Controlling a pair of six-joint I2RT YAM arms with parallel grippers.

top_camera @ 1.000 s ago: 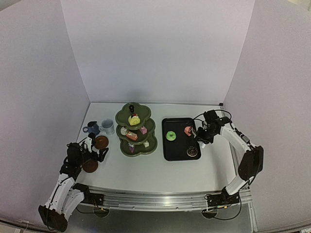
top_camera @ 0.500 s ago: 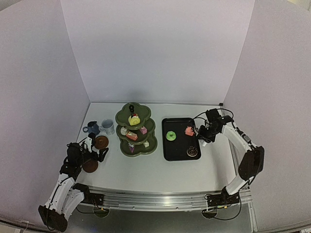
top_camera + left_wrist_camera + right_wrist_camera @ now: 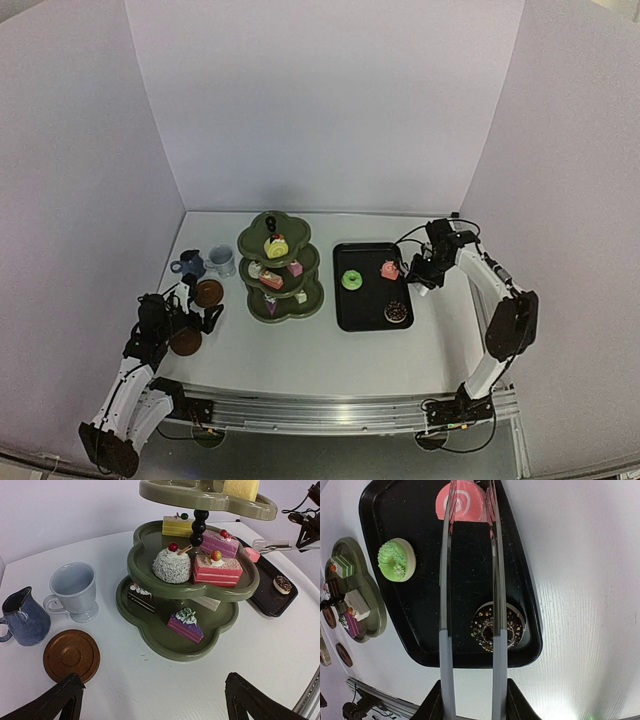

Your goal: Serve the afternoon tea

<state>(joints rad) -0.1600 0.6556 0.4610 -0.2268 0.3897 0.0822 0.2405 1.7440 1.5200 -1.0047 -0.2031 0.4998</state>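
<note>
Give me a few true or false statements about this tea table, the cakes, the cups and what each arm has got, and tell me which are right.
1. The right gripper grips the metal tongs. True.
2. The green doughnut sits on the stand's top tier. False: it lies on the black tray.
3. The left gripper is open with nothing between its fingers. True.
4. The white cup stands on a saucer. False: it stands directly on the table, and the brown saucer near it is bare.
5. The chocolate doughnut lies on the black tray. True.
</note>
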